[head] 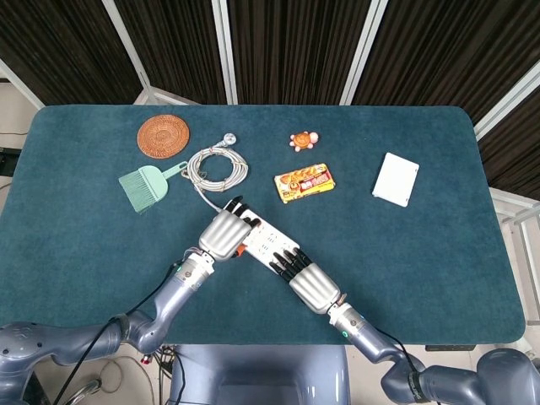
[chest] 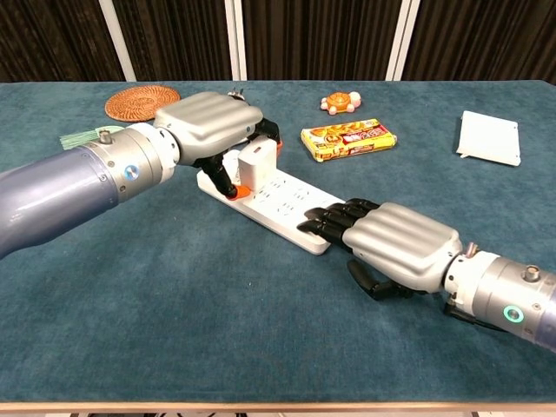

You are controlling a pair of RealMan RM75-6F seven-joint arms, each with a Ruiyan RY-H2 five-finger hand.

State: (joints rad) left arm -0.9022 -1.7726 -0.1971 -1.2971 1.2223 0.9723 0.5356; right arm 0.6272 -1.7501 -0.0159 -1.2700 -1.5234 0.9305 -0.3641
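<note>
A white power strip [head: 268,245] lies slantwise on the blue table. My left hand [chest: 208,126] pinches a white plug block [chest: 257,162] and holds it upright just above the far end of the strip [chest: 282,211]. In the head view the left hand [head: 223,234] hides the block. My right hand [chest: 395,248] lies flat, its dark fingertips [chest: 323,221] pressing on the strip's near end. From the head view the right hand [head: 308,283] holds nothing.
Behind the strip lie a coiled grey cable [head: 217,166], a green hand brush [head: 145,185] and a woven round coaster [head: 164,135]. Further right are a toy turtle [head: 303,140], a yellow snack pack [head: 305,182] and a white box [head: 396,179].
</note>
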